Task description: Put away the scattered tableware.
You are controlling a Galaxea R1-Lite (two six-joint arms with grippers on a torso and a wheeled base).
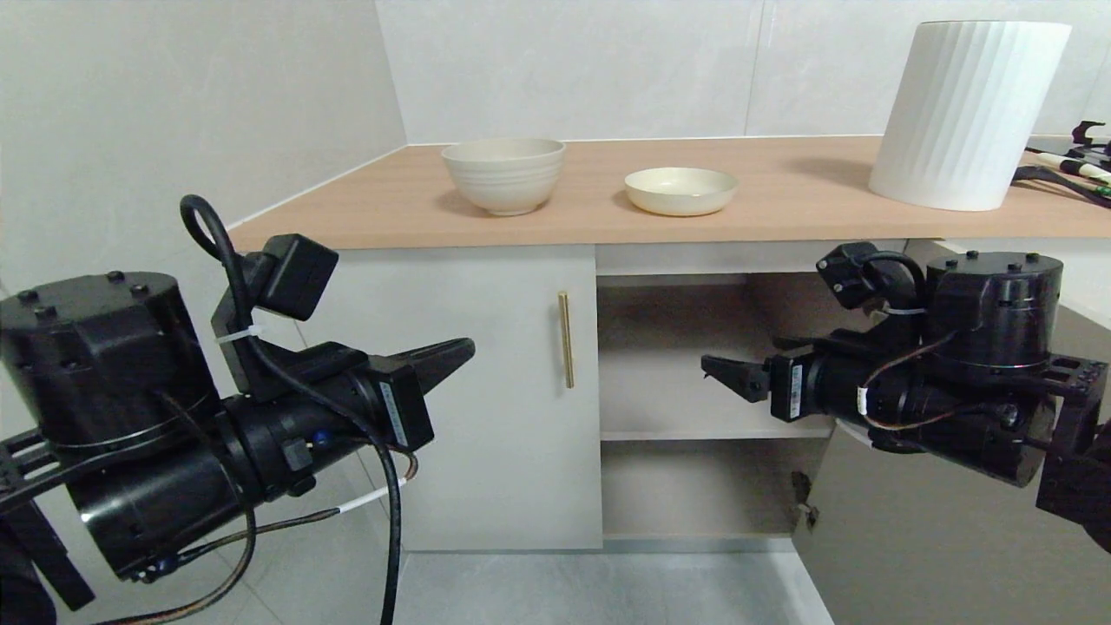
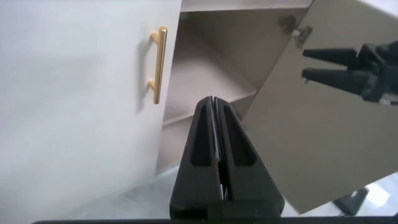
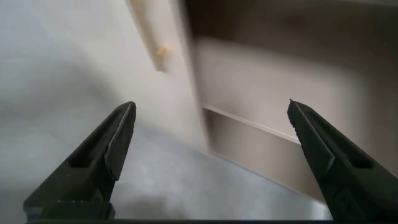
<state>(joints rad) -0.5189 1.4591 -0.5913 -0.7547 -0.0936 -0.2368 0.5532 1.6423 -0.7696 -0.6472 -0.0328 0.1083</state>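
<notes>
Two pieces of tableware stand on the wooden counter (image 1: 781, 200): a ribbed beige bowl (image 1: 503, 174) and, to its right, a shallow cream dish (image 1: 681, 190). Below counter height, my left gripper (image 1: 462, 348) hangs shut and empty before the closed left cabinet door (image 1: 486, 399); its fingers (image 2: 212, 124) are pressed together. My right gripper (image 1: 720, 371) is level with the open right compartment (image 1: 694, 347). Its fingers (image 3: 118, 134) stand wide apart, holding nothing. The left wrist view also catches the right gripper (image 2: 326, 65) beside the open door.
A tall white ribbed container (image 1: 968, 113) stands at the counter's right, with cables (image 1: 1072, 169) beyond it. The closed door has a gold handle (image 1: 565, 338). The right door (image 1: 911, 538) is swung open toward me. Inside, a shelf (image 1: 703, 430) divides the cabinet.
</notes>
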